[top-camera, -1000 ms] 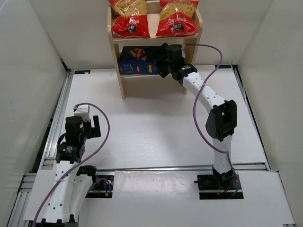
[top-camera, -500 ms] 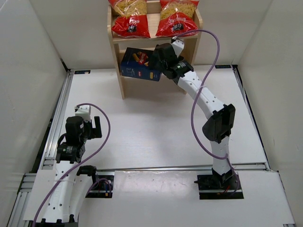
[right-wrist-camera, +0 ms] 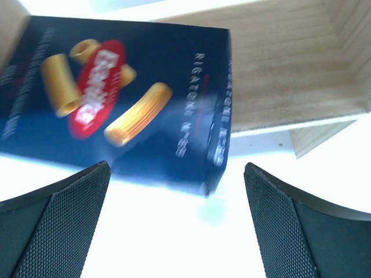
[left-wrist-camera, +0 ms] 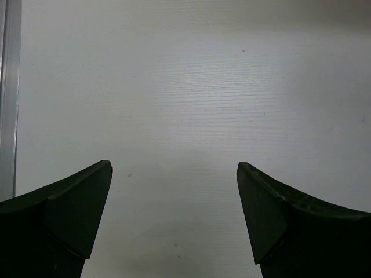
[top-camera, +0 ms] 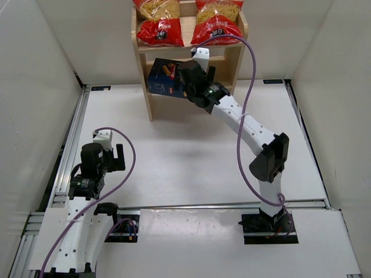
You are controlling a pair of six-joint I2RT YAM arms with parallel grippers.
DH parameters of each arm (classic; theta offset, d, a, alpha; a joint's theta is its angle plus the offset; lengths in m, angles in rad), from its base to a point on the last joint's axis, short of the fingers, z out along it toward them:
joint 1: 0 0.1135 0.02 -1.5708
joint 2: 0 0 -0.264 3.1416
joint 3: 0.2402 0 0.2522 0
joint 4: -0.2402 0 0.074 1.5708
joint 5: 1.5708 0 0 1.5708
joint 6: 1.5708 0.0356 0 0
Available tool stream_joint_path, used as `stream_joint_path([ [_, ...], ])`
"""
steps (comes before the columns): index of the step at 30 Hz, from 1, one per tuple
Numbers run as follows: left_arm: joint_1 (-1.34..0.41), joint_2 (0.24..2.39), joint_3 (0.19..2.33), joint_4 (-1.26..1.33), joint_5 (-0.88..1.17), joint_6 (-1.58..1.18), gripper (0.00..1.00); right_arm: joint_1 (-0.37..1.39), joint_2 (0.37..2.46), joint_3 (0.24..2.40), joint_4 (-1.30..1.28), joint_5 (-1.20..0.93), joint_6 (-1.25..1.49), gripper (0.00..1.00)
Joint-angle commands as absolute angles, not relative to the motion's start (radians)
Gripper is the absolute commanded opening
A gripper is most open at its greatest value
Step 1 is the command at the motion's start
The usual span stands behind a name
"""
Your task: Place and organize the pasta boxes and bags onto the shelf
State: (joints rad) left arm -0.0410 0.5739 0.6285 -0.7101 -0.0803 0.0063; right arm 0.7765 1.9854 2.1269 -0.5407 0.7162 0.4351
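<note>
Two red bags (top-camera: pixel 160 23) (top-camera: pixel 218 22) with clear windows of yellow pasta lie side by side on the shelf's (top-camera: pixel 141 53) top tier. One dark blue box (right-wrist-camera: pixel 116 98), with a red label and pictured rigatoni, sits tilted on the middle tier's left side. The right gripper (right-wrist-camera: pixel 177 167) is spread wide just before it, holding nothing. The left gripper (left-wrist-camera: pixel 174 165) gapes empty over the table (left-wrist-camera: pixel 185 87).

Right arm (top-camera: pixel 249 130) outstretched, right pincer (right-wrist-camera: pixel 177 168) agape; left arm (top-camera: pixel 78 214) folded, left pincer (left-wrist-camera: pixel 174 166) agape.

A white worktop (top-camera: pixel 185 156) sits between plain white walls (top-camera: pixel 35 87), with an aluminium rail (top-camera: pixel 72 142) along its left edge.
</note>
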Motion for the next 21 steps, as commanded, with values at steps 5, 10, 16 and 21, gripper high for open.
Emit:
stream_joint_path([
  [5,-0.034,0.566,0.612,-0.723,-0.048,0.000,1.00,0.865,1.761,1.902,-0.514,0.815,0.434,0.95],
  [10,-0.034,0.566,0.603,-0.723,-0.048,0.000,1.00,0.865,1.726,1.775,-0.470,0.681,0.470,0.44],
  [16,-0.034,0.566,0.603,-0.723,-0.060,0.000,1.00,0.865,1.844,1.799,-0.362,0.672,0.374,0.02],
  [21,-0.034,0.566,0.594,-0.732,-0.080,0.000,1.00,0.824,1.962,1.948,-0.296,0.675,0.354,0.01],
])
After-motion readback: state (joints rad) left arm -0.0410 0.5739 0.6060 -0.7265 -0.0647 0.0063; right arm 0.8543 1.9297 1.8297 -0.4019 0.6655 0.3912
